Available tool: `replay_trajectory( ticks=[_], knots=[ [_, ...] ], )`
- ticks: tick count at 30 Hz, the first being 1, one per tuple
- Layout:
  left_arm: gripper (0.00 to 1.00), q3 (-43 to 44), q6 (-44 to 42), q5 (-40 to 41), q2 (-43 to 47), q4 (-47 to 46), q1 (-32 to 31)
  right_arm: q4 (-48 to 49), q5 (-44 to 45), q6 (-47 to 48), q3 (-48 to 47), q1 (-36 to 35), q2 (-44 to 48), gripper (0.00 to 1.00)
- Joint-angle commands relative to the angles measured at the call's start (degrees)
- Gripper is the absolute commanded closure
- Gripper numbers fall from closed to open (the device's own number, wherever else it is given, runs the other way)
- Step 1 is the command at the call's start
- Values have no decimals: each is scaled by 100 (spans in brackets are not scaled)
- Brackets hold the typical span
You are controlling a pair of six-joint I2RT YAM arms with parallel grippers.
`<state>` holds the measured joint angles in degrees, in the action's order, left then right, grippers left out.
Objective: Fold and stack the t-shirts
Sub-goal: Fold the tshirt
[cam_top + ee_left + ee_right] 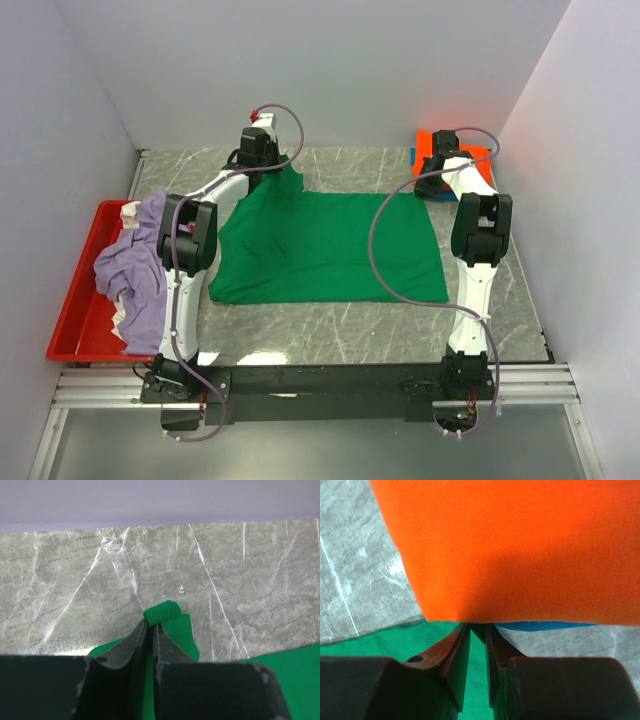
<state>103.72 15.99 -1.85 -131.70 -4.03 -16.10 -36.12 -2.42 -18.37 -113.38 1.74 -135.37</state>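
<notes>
The green t-shirt (330,250) lies spread flat in the middle of the table. My left gripper (280,168) is shut on its far left corner, which is lifted into a small peak. In the left wrist view a roll of green cloth (162,612) sticks out past the tips of the left gripper (152,624). My right gripper (428,185) is at the far right corner of the green t-shirt (380,642), its jaws nearly closed over the green cloth. Right beyond it lies the orange t-shirt (510,545) on the blue t-shirt (550,626).
A red tray (75,330) stands at the left table edge with the lavender t-shirt (140,270) heaped in it and draped over its rim. The orange and blue stack (470,155) sits at the far right corner. White walls close in the back and both sides.
</notes>
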Motion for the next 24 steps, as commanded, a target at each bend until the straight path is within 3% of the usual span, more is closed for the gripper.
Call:
replay_trajectory(
  ticks=[1,8,11,24],
  knots=[
    [89,17,27,-88,443,-238,-34,17,127,53,-123,-51,72,76],
    [94,-106,80,-9,636,-186,-34,324,189,-78,158,-42,353,89],
    [97,-247,132,44,812,-177,-43,544,233,-184,369,-51,546,100],
    [100,-748,212,439,1585,201,-323,1422,1006,-562,1932,-51,1820,100]
  ],
)
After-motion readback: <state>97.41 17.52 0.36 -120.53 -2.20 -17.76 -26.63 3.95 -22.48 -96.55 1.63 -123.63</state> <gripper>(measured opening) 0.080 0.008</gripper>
